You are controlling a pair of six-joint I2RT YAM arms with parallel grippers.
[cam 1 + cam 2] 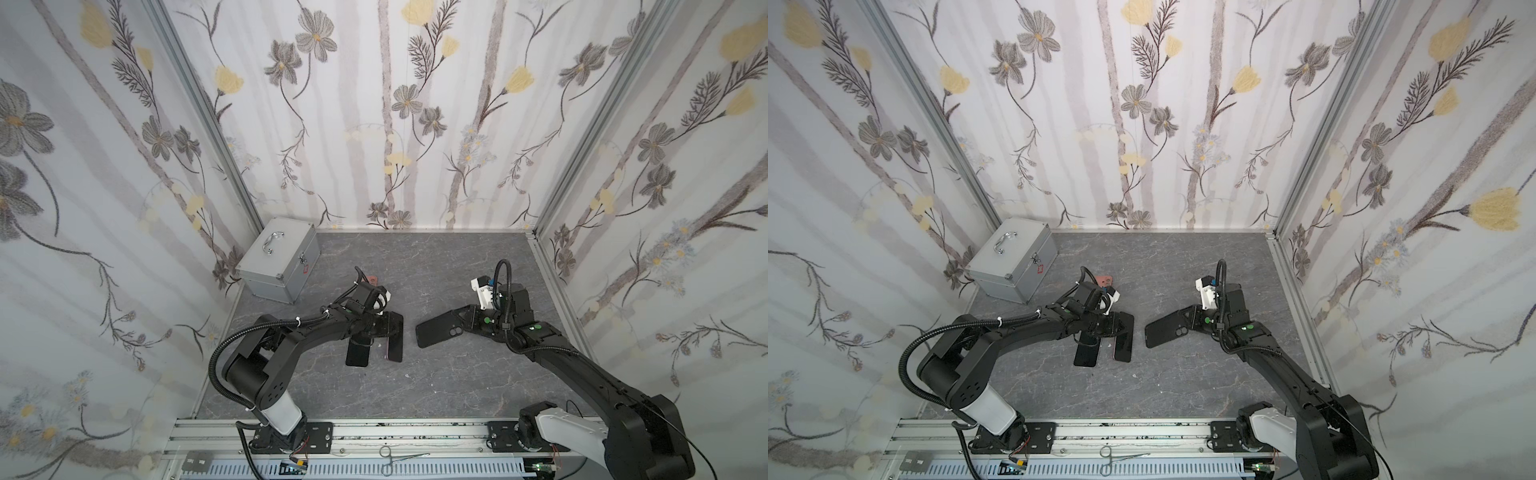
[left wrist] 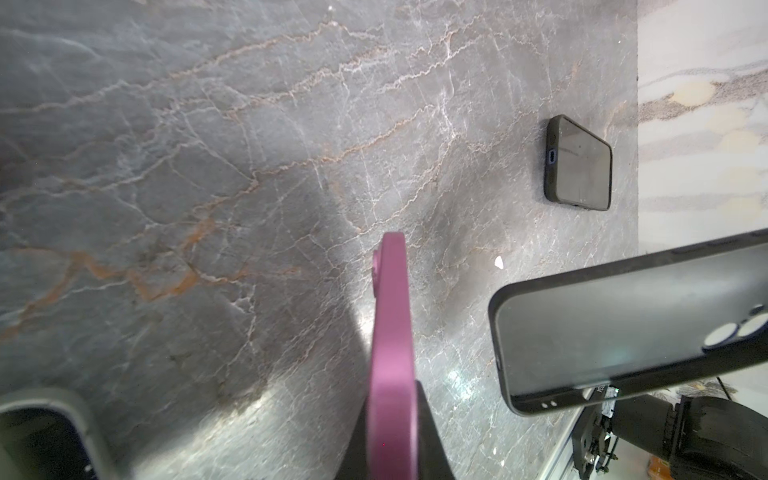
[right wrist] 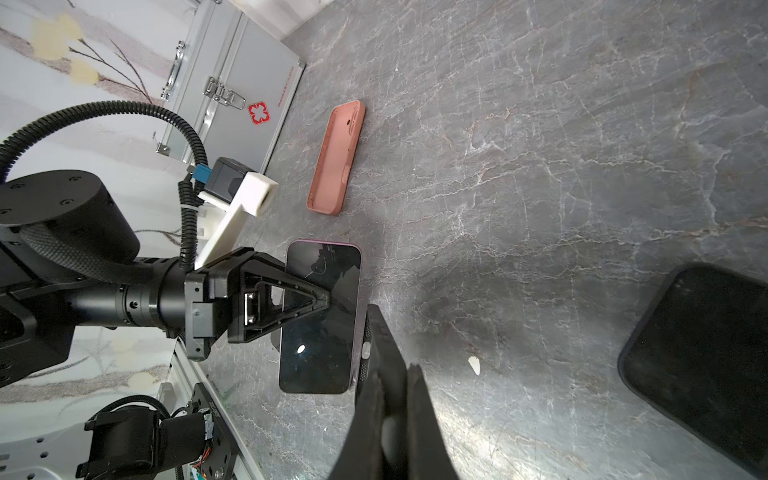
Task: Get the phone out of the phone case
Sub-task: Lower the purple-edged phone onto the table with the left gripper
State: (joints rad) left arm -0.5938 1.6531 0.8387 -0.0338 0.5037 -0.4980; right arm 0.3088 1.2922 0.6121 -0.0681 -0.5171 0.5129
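Left hand (image 1: pixel 384 328) is clamped tight on the phone (image 1: pixel 395 347), pinching one long side. The phone has a purple rim and a dark screen; crack lines on the glass show in the right wrist view. In the left wrist view it shows edge-on between the fingers (image 2: pixel 428 424). It sits around the middle of the tabletop (image 1: pixel 415 395), slightly toward the left edge.

Right hand (image 1: pixel 465 324) is closed hard on the black phone case (image 1: pixel 434 334), gripping the end with the camera cutout. The case is empty, and the cutout holes are visible in the left wrist view. The case is around mid-tabletop, slightly toward the right edge, with its free end pointing at the phone. There is a clear gap between phone and case, not touching, so the phone is out of the case.

A second dark phone (image 1: pixel 358 355) lies flat on the tabletop just beside the left hand, on its near-edge side, partly under the wrist. A salmon case (image 3: pixel 336 158) lies empty with its open side up, on the far side of the left hand. It is mostly hidden by the left wrist camera in both top views.

A silver box (image 1: pixel 278 259) with a handle, latches and a red cross mark sits in the far-left corner. Another cased phone (image 2: pixel 579 164) lies flat near a wall in the left wrist view; I cannot tell which edge. A small white fleck (image 3: pixel 473 365) is on the tabletop near the right hand.
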